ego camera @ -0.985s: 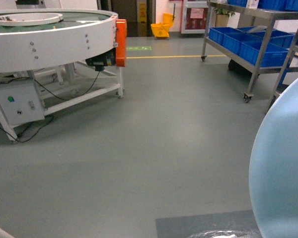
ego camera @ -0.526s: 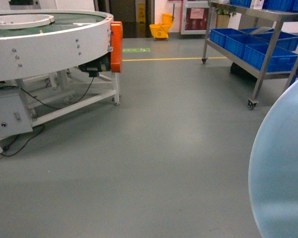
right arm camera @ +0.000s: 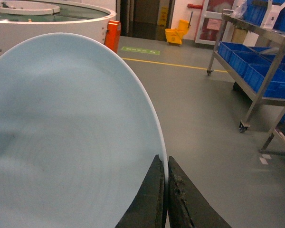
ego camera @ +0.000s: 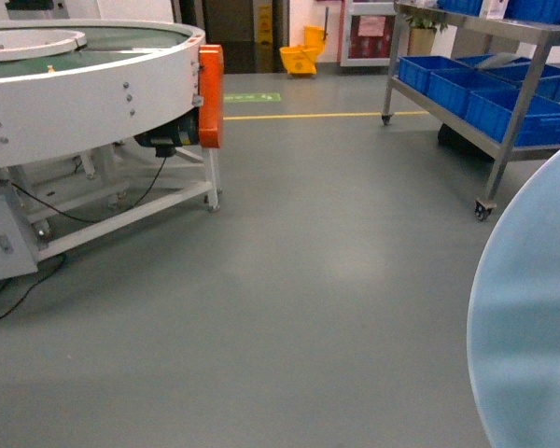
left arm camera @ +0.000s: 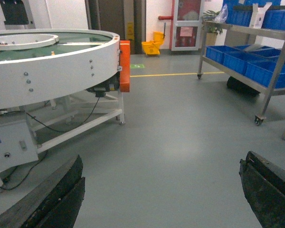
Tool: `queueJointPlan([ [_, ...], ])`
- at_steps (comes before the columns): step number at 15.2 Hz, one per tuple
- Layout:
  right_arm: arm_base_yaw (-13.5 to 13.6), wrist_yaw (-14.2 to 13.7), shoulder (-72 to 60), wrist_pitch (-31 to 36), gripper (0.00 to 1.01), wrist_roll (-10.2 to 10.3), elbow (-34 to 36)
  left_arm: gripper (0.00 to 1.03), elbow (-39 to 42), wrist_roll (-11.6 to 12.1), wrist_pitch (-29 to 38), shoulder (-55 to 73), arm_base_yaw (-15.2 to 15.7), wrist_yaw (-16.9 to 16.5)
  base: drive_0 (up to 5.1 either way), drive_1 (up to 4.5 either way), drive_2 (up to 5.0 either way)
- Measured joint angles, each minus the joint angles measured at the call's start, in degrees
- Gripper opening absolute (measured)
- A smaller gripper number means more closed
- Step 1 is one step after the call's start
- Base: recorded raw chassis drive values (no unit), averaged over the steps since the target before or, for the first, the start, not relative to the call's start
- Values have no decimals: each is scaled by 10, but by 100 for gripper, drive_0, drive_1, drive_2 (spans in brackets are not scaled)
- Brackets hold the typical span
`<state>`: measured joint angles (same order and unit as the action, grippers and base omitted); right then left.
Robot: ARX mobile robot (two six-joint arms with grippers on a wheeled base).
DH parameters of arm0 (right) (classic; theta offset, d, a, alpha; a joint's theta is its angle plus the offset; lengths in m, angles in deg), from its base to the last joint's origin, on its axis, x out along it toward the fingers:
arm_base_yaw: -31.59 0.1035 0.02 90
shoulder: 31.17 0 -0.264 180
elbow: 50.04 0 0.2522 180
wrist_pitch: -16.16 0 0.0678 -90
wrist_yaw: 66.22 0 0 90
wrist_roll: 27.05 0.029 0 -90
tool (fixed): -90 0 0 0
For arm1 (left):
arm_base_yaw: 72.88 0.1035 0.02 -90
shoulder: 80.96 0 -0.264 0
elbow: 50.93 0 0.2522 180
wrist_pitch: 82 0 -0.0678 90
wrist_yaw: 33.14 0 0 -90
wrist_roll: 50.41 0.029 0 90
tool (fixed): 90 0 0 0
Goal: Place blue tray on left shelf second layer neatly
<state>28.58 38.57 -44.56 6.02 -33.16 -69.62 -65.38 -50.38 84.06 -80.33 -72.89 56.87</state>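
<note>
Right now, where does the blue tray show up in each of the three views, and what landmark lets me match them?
Head: the blue tray fills the right edge, cut off by the frame.
Left wrist: not in it; only the open left gripper over the floor.
Right wrist: it fills the left half, its rim pinched by the right gripper.
Shared landmark: the yellow mop bucket by the far wall.

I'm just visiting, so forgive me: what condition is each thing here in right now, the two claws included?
blue tray: held on edge, rim pinched.
right gripper: shut on the tray's rim.
left gripper: open, empty.
steel cart: standing on casters, blue crates on its shelf.
round white machine: standing on its frame.
</note>
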Motion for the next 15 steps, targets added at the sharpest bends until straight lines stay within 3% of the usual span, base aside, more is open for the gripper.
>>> queueJointPlan([
  [15, 0, 0, 0, 1, 2, 0, 0, 98, 0, 0, 1, 0, 0, 0, 4, 432, -423],
])
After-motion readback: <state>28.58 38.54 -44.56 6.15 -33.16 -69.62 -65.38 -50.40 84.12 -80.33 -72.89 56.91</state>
